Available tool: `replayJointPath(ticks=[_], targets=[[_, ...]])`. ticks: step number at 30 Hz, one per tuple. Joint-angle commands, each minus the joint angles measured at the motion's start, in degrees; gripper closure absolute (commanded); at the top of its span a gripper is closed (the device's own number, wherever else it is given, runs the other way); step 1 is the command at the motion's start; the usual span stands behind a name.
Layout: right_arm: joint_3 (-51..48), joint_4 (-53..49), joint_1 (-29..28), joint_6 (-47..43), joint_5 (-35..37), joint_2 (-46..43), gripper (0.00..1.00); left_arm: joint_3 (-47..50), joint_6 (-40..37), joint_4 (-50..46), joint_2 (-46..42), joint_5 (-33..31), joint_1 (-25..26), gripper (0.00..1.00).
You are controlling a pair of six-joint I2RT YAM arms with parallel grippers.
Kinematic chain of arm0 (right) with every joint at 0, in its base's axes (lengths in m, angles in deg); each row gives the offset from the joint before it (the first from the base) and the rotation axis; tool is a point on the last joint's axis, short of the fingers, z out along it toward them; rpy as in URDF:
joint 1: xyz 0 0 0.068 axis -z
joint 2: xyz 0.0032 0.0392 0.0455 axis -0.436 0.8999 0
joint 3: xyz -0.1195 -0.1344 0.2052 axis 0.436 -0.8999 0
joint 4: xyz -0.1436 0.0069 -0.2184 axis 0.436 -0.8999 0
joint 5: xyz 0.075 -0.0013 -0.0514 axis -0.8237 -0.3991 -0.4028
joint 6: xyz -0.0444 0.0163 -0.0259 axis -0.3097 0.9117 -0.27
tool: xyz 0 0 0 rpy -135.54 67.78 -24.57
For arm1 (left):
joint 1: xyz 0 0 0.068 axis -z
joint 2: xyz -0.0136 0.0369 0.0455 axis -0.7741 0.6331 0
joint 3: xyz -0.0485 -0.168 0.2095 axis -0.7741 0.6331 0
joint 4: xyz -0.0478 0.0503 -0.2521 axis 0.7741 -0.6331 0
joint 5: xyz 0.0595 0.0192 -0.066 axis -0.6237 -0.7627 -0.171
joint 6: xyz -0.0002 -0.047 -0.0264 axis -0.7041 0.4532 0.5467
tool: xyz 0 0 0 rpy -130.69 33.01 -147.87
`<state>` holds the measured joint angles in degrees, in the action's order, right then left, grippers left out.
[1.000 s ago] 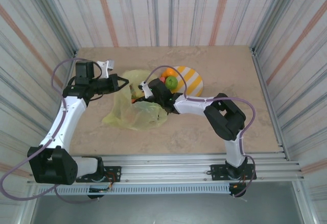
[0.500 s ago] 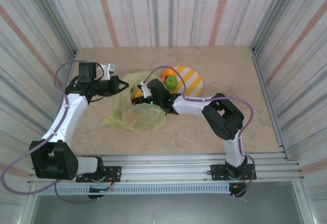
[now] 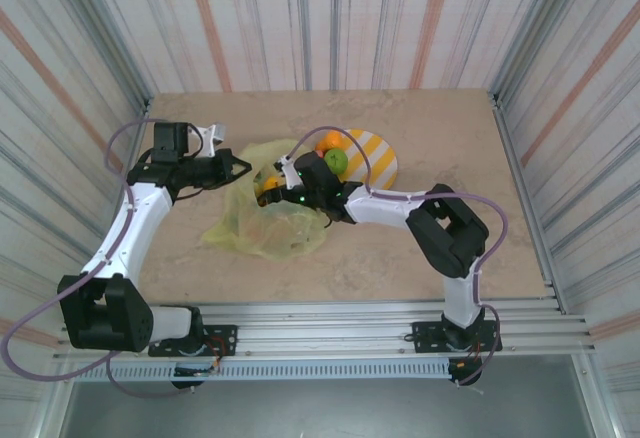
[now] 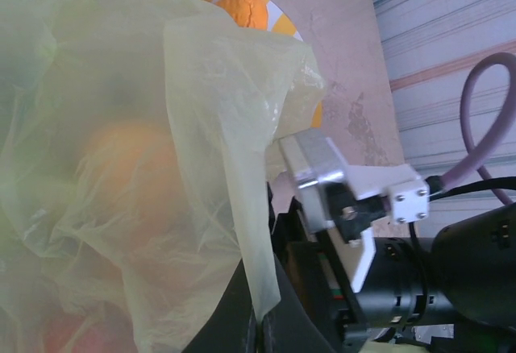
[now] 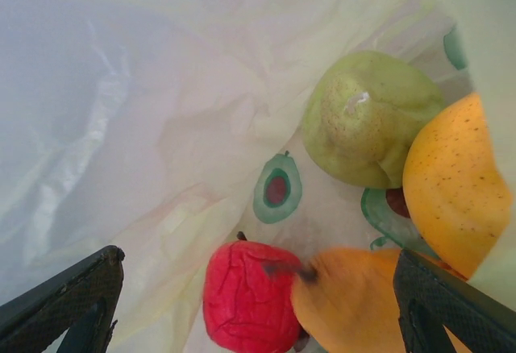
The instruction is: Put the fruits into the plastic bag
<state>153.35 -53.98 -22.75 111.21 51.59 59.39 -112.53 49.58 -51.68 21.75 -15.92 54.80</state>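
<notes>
Right wrist view: the right gripper (image 5: 258, 288), jaws wide and empty, hangs inside the bag (image 5: 161, 127) above the fruits (image 5: 371, 119) lying there, so back it straight out clear of the film while the left gripper (image 3: 238, 166) pinches the rim taut.

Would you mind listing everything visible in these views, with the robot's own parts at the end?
plastic bag: one, translucent yellow-green, left of the table's centre.
fruit in the bag: four; green pear, yellow-orange fruit, red fruit, blurred orange piece.
fruit on the plate: at least three; orange fruit, green fruit, red fruit.
plate: one, yellow-and-white striped, right of the bag's far end.
table: one, beige stone pattern.
walls: striped panels round the table.
left gripper: shut on the bag's rim.
right gripper: open, inside the bag's mouth.
</notes>
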Motion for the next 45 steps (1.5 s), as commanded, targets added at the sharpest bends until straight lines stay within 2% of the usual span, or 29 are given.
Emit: replayJointPath(ticks=[1, 11, 24, 26, 29, 33, 45], targets=[[-2.4, -0.2, 1.2, -0.5, 0.2, -4.5, 0.12, -1.1, -1.2, -1.2, -0.1, -0.9, -0.8, 1.00], [-8.9, -2.6, 3.6, -2.7, 0.9, -12.4, 0.13, -0.9, -1.7, -1.4, 0.4, -2.1, -1.1, 1.00], [-17.9, 0.7, 12.3, -2.4, -0.8, -27.3, 0.13, -1.6, -2.8, -3.3, 1.6, -5.5, -1.8, 1.00], [-18.7, 1.2, 13.4, -2.3, 0.1, -28.5, 0.13, -1.7, -2.8, -3.4, 1.6, -5.5, -2.5, 1.00], [-18.6, -1.8, 14.7, -2.5, 7.3, -29.7, 0.11, -1.8, -3.0, -3.5, 1.0, -5.8, -4.0, 1.00], [-14.0, -13.0, 15.5, -3.7, 22.7, -26.9, 0.09, -1.7, -3.0, -3.3, 0.0, -5.6, -6.0, 1.00], [2.8, -23.8, 17.1, -4.7, 25.6, -6.0, 0.02, -1.4, -2.6, -2.6, 0.7, -4.0, -7.3, 1.00]])
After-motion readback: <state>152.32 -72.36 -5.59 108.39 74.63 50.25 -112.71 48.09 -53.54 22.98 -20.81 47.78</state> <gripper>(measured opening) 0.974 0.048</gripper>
